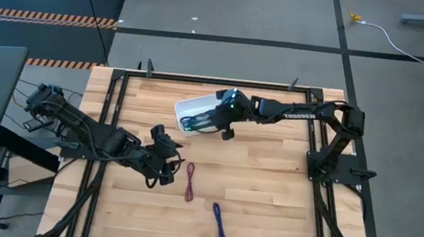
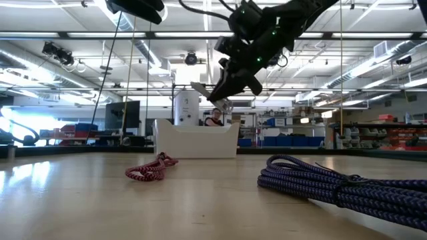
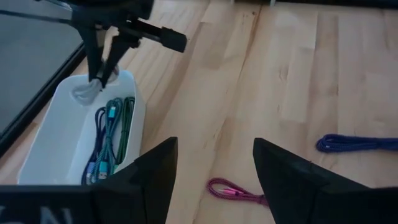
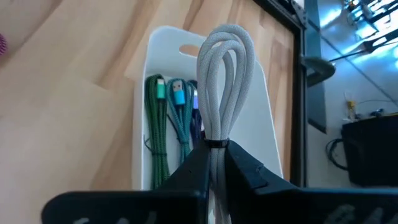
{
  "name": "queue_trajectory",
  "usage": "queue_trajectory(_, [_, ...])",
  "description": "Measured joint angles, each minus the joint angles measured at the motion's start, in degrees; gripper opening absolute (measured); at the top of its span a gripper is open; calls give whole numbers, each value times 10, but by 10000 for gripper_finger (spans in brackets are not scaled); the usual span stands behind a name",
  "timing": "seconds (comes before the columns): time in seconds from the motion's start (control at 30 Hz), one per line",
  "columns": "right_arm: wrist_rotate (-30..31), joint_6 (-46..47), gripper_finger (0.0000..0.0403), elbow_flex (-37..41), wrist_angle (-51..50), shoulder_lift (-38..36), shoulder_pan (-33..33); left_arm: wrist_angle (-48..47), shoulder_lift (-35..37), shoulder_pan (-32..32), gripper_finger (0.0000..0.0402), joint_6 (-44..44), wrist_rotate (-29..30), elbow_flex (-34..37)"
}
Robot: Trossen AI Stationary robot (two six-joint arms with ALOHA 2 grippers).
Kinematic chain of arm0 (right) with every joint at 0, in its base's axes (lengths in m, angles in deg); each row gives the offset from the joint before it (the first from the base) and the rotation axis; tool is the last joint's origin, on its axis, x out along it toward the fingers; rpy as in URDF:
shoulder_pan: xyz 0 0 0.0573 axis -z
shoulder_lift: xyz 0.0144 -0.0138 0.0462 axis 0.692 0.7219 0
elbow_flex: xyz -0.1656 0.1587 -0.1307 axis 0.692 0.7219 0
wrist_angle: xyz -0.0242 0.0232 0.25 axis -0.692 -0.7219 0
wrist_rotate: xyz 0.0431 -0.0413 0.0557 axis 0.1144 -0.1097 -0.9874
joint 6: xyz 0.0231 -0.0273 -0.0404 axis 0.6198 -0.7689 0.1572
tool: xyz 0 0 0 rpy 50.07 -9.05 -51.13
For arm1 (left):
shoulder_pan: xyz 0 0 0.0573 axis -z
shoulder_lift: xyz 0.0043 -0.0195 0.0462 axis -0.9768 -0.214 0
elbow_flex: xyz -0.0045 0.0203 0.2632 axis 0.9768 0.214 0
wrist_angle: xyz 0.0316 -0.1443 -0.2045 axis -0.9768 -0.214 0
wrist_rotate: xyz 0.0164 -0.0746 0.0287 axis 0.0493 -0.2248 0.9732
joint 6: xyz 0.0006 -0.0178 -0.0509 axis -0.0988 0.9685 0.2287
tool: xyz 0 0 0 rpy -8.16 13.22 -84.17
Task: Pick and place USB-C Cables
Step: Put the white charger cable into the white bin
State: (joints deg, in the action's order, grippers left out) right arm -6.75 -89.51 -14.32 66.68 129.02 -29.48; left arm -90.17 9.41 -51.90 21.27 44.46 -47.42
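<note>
Pinched in the right gripper point(image 4: 214, 163), the white-grey cable point(image 4: 222, 81) hangs over the tray point(image 4: 264, 93). Next, I judge: lower, release. Left gripper point(image 3: 214, 165) waits spread by the dark red cable point(image 3: 233, 191).

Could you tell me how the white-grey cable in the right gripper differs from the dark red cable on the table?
The white-grey cable is pinched in the shut right gripper and hangs over the white tray; the dark red cable lies loose on the wooden table, beside the open left gripper. One is pale, the other dark red. Both are short folded bundles.
</note>
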Motion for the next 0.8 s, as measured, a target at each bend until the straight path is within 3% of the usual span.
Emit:
queue_trajectory(0.2, [-46,4,35,0,-5,1,24,5,0,0,217,28,0,0])
queue_trajectory(0.6, [-51,1,50,0,18,1,24,31,0,0,217,29,0,0])
queue_trajectory(0.8, [-77,1,99,0,23,1,24,31,0,0,217,29,0,0])
